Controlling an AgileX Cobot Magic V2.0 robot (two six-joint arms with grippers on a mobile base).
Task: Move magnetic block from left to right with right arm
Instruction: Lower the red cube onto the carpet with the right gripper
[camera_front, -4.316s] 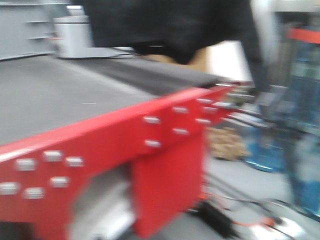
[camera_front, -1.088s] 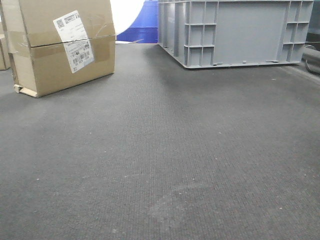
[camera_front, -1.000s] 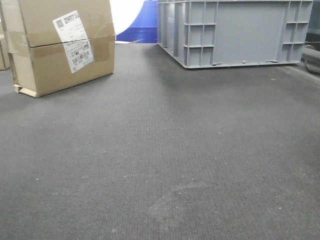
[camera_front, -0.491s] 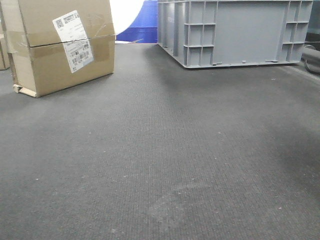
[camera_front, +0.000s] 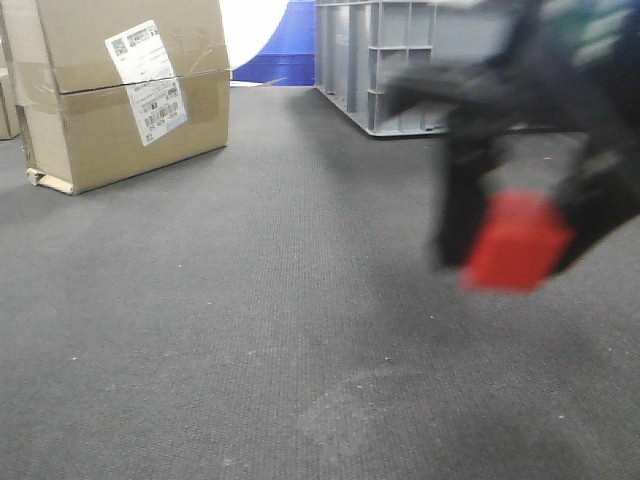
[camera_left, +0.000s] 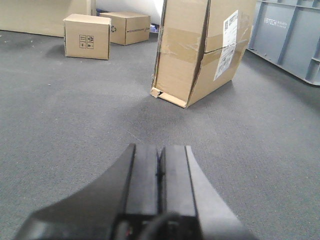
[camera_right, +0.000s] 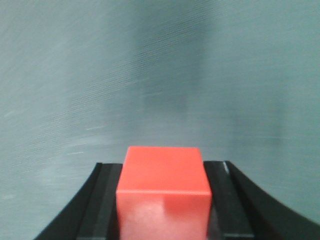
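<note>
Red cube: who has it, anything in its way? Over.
Right pincer shut on small red cube. Left pincer shut, empty. Grey mat below bare.

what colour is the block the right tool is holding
Bright red, plain faces; the magnetic block shows best in the right wrist view.

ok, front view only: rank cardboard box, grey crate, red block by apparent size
1. cardboard box, largest as seen, cut off by the frame edge.
2. grey crate, partly hidden behind the blurred right gripper; could rival the box if fully shown.
3. magnetic block, smallest, though nearness to the camera inflates it.
</note>
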